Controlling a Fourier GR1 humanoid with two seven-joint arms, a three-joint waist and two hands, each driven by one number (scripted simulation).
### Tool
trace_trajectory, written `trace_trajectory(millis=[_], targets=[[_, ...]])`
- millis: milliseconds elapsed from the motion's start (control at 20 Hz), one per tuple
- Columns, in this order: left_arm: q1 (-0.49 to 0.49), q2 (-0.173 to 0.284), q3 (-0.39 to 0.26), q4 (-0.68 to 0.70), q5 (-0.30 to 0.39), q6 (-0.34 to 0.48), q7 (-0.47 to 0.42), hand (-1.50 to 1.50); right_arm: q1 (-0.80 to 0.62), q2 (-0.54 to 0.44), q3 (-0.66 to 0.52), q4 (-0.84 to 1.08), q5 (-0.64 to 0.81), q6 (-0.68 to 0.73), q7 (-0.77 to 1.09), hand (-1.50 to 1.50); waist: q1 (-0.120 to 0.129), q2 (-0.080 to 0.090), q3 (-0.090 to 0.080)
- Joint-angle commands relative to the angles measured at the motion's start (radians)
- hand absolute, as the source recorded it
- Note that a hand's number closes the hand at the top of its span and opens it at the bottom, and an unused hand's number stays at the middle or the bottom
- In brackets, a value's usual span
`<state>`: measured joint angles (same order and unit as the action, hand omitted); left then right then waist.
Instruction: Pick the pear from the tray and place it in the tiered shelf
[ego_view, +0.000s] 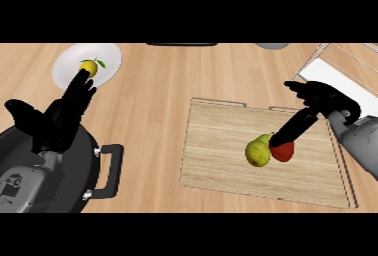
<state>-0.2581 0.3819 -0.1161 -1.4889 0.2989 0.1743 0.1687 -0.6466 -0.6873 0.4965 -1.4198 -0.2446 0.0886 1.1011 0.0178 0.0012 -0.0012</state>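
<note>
Two fruits, a pear (258, 150) and a red one (283, 151), sit at the right hand's (319, 97) straight, unclenched fingertips on the tray (221, 135).

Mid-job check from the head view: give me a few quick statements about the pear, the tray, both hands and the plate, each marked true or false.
1. The pear lies on the wooden tray. True.
2. The right hand reaches a finger down beside the pear. True.
3. The pear is already in the tiered shelf. False: it is on the tray.
4. The white plate holds a red fruit. False: it holds a yellow fruit; the red fruit lies beside the pear.
5. The left hand grips the black pot. False: it is open above it.
</note>
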Motion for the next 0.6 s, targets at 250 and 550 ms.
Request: trace_trajectory(millis=[250, 550], targets=[[0.024, -0.011, 0.042, 0.042, -0.001, -0.046, -0.05, 0.0, -0.017, 0.061, 0.064, 0.0, 0.022, 0.058, 0.185, -1.5, -0.015, -0.002, 0.0], [-0.009, 0.024, 0.076, -0.012, 0.007, -0.054, 0.039, 0.0, -0.022, 0.094, 0.083, 0.058, 0.044, 0.064, 0.167, -1.5, -0.005, -0.001, 0.001]])
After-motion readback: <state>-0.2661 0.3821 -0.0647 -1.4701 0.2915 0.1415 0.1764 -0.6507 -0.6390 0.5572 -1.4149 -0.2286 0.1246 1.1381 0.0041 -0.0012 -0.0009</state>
